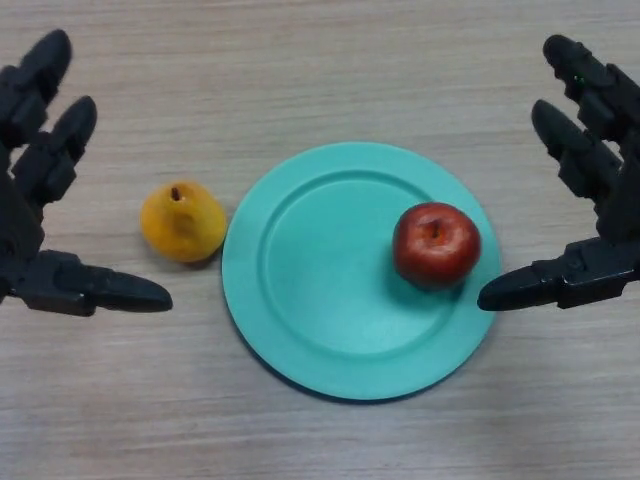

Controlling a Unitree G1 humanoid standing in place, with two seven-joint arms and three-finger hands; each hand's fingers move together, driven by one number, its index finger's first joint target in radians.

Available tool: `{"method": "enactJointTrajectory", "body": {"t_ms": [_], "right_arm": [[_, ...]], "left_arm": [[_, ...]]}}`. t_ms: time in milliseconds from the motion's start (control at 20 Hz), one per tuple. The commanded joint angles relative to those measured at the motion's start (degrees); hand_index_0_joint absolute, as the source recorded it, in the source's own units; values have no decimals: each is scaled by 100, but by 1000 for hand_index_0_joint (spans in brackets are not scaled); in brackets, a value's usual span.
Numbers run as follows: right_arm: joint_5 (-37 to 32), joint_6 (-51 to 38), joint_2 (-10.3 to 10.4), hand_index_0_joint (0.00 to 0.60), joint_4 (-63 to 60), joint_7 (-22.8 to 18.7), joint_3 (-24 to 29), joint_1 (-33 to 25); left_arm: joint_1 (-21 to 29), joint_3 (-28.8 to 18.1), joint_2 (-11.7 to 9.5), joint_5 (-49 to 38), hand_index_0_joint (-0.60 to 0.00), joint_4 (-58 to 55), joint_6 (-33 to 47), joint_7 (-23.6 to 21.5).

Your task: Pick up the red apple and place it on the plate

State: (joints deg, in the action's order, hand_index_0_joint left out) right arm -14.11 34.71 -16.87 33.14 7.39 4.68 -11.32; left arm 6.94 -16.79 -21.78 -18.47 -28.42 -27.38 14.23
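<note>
A red apple (436, 244) sits upright on the right part of a teal plate (330, 300) in the middle of the wooden table. My right hand (598, 200) is open at the right edge of the view, its thumb tip close to the plate's right rim, a little apart from the apple. My left hand (35, 200) is open at the left edge, empty, well away from the plate.
A yellow-orange pear (182, 221) lies on the table just left of the plate, between the plate and my left hand.
</note>
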Motion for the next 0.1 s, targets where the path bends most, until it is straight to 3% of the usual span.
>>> {"method": "enactJointTrajectory", "body": {"t_ms": [50,100], "right_arm": [[-42,-986,-68,0,382,62,280,-163],[-37,-959,-81,0,425,103,295,-138]], "left_arm": [[207,-301,-175,36,0,-316,825,-132],[233,-276,-171,67,0,-291,853,-148]]}}
